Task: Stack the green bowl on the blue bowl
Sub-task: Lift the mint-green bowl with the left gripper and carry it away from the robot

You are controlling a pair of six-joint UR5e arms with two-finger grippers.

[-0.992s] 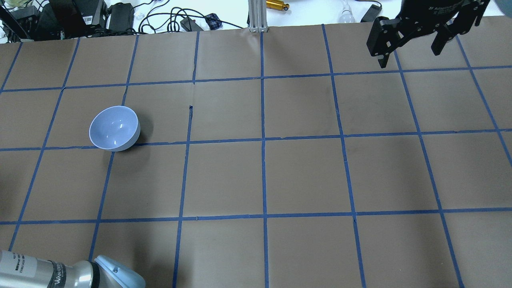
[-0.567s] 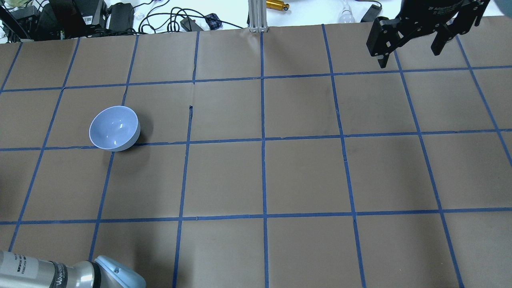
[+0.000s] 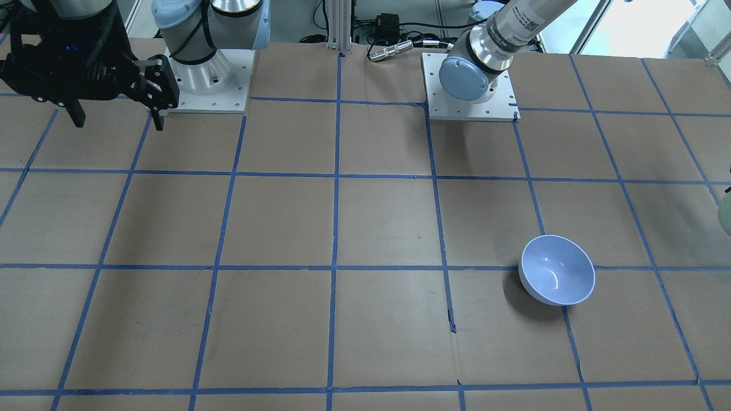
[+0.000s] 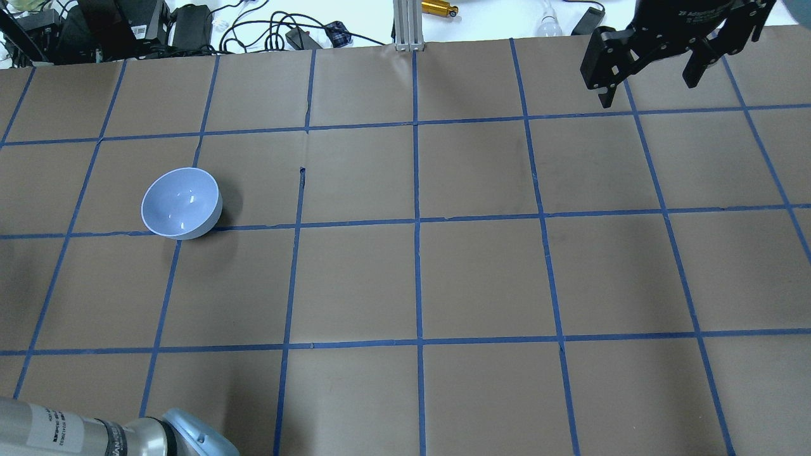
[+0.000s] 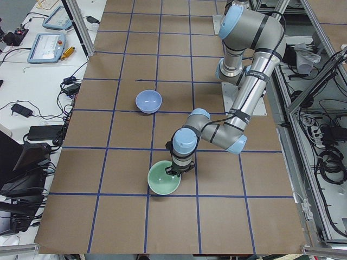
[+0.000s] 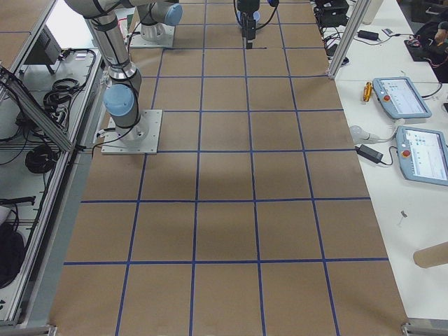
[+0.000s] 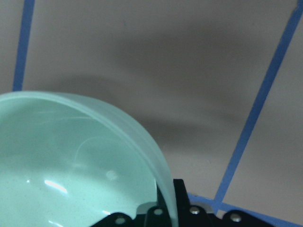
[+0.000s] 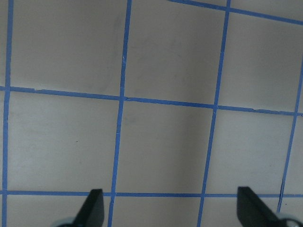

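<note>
Though grip half hidden, L pincer (image 5: 174, 172) clamps green bowl (image 5: 161, 182) rim; R pincer (image 8: 169, 191) apart.

Little legible print.
- Right gripper (image 4: 647, 87): white lettering on the black body, cut by the frame's top edge. It seems to start "2F Adaptive"; the rest is unreadable.
- Left arm (image 4: 114, 437): white label (image 4: 44, 425) on the silver tube, lines of black print too small to read. The front-facing view shows a small square code on the same tube.
- Black box (image 4: 136, 22) past the table's far edge: white barcode sticker, digits illegible.
- Tablets (image 6: 400, 96) on the side bench: screens lit, nothing readable.
</note>
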